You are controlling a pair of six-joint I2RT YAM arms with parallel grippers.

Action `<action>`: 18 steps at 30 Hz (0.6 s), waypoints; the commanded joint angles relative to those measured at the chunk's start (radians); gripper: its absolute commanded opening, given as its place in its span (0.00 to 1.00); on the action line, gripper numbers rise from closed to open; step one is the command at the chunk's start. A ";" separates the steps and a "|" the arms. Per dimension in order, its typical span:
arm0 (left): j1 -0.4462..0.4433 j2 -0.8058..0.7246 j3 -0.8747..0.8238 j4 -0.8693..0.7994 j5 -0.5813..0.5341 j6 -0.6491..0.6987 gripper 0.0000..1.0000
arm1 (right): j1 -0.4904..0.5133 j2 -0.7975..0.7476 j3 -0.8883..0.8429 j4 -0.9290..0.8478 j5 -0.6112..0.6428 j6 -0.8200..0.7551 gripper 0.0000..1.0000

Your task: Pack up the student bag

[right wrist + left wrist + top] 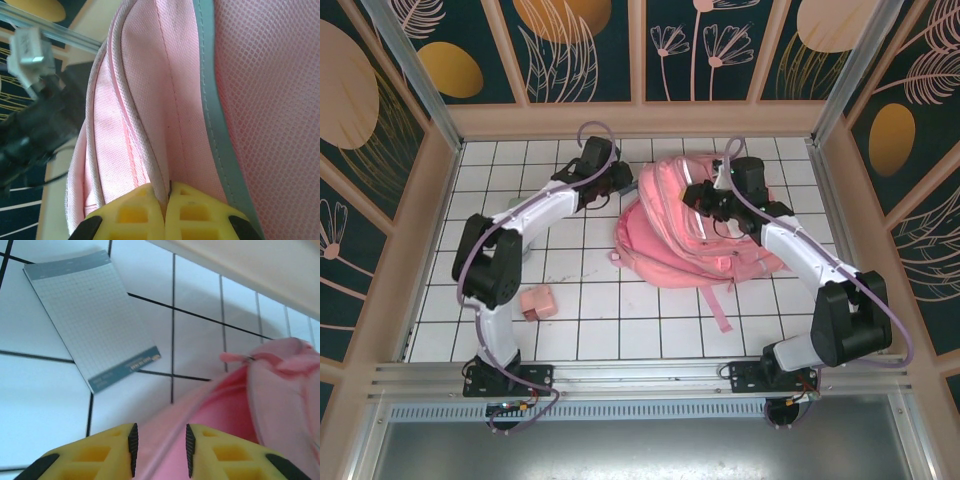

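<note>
The bag [665,240] lies on the white tiled table [580,330], right of centre in the top view, with one strap [718,310] trailing toward the bottom edge. The right gripper [717,205] sits on the bag's upper right part. In the right wrist view its yellow fingers [145,210] meet at the bottom edge, jaws closed tight on a seam of the bag [150,100]; a grey strip [215,125] and pink mesh [270,100] fill the right side of that frame. The left gripper [617,182] is at the bag's upper left edge. In the left wrist view its jaws stand narrowly apart at the bottom of the frame [161,450], the bag's [280,405] rim showing in the gap; whether they touch it I cannot tell. A gridded notepad [90,320] lies flat on the tiles at upper left. A small pink box [538,302] sits at lower left of the top view, well apart from the bag
</note>
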 commanded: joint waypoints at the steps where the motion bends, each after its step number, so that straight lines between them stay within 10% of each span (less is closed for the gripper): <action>1: 0.039 0.088 0.078 -0.005 0.038 0.041 0.31 | 0.017 0.004 -0.002 -0.068 0.070 -0.052 0.00; 18: 0.158 0.558 0.516 0.021 0.186 0.020 0.32 | 0.102 0.040 0.067 -0.126 0.184 -0.076 0.43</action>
